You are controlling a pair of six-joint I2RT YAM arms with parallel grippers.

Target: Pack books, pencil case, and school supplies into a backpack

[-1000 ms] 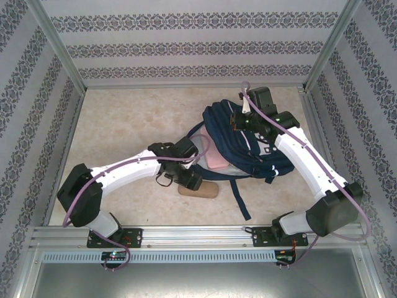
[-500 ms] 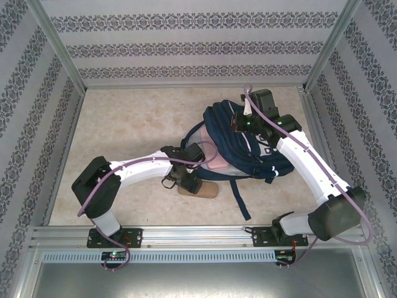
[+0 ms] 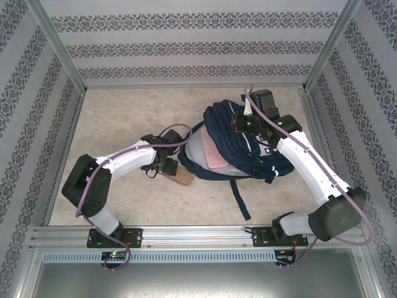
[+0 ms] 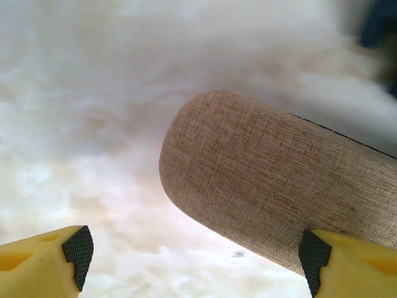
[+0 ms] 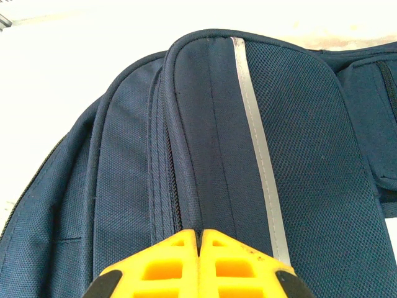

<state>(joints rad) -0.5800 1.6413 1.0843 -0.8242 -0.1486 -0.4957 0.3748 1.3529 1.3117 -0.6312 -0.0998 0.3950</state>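
Pencil case half under left pincer

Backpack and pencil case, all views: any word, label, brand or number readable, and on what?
None can be read.
The backpack has a small pale patch in the top view, too small to tell if it bears print.
The tan pencil case is plain weave, no print, in the left wrist view.

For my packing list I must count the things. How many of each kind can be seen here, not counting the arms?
Backpack: 1
Pencil case: 1
Pink flat item, in the backpack's mouth: 1
Total: 3
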